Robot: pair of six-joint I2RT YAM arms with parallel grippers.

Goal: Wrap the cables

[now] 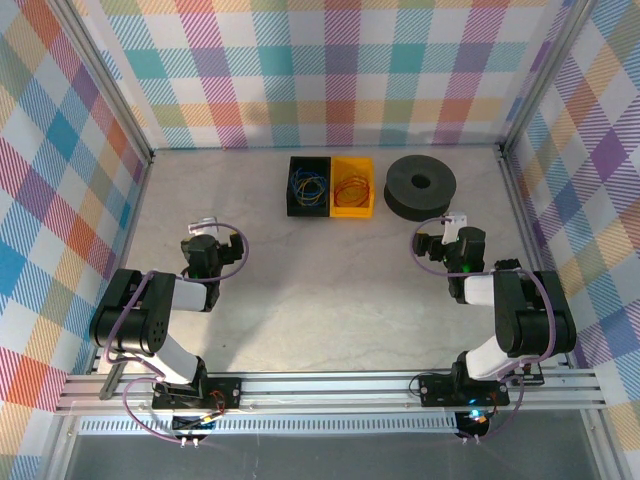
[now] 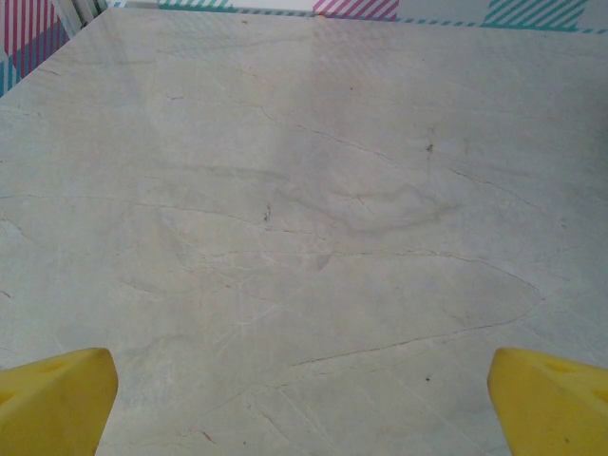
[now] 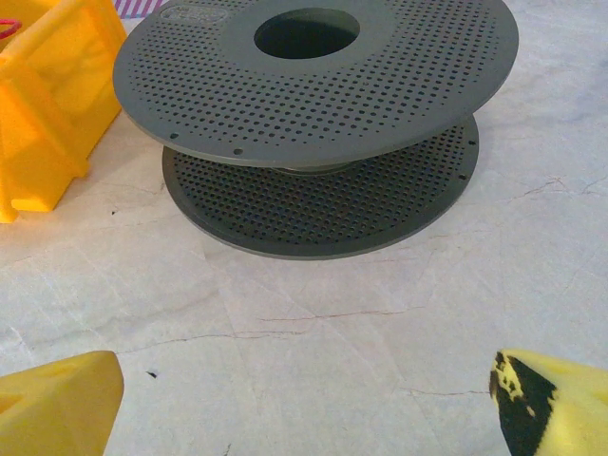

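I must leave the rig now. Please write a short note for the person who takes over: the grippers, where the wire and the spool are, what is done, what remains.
Left gripper: jaws open, holding nothing, above bare table.
Right gripper: jaws open, holding nothing, facing the black spool.
Red-orange wire: lies in loops in the yellow bin, just left of the spool, which lies flat.
Done: nothing yet; no wire on the spool.
Left: take the wire out and wind it on the spool.
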